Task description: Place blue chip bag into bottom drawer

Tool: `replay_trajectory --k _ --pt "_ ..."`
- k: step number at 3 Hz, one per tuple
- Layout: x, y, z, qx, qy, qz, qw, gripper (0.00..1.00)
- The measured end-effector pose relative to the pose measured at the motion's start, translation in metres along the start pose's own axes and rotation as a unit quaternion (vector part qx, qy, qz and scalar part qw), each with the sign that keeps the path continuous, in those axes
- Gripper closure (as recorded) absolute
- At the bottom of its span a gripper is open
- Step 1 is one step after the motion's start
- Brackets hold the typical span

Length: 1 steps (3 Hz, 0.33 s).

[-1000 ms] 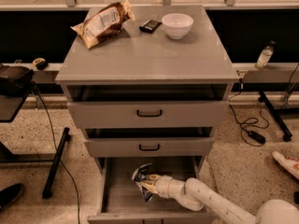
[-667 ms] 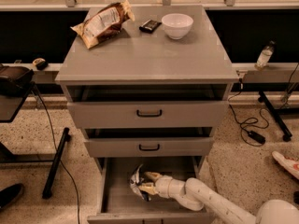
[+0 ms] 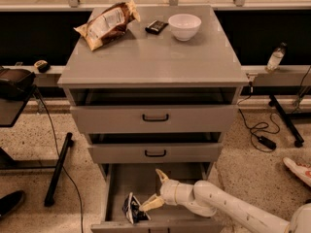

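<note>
1. Navy foil catches the light where the blue chip bag (image 3: 131, 208) lies inside the bottom drawer (image 3: 130, 181), at its front left, so the placing looks done.
2. Inside that drawer, just right of the bag, the gripper (image 3: 150, 191) spreads its fingers wide and grips nothing, probably to let go.
3. Above the drawer, the grey cabinet top (image 3: 155, 57) carries a brown snack bag (image 3: 108, 24) and a white bowl (image 3: 184, 26); speckled floor (image 3: 252, 174) lies around.

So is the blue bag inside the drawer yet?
In: the blue bag lies on the floor of the pulled-out bottom drawer, at the tip of the open pincer.
</note>
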State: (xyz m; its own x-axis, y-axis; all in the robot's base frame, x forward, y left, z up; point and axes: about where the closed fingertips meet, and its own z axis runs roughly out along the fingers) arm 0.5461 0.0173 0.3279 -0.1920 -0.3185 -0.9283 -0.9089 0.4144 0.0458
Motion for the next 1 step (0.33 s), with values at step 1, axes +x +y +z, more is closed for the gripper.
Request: replay_trajectory --k 1 --pt "0.0021 0.0191 0.0056 -0.018 -0.001 0.003 0.9998 0.00"
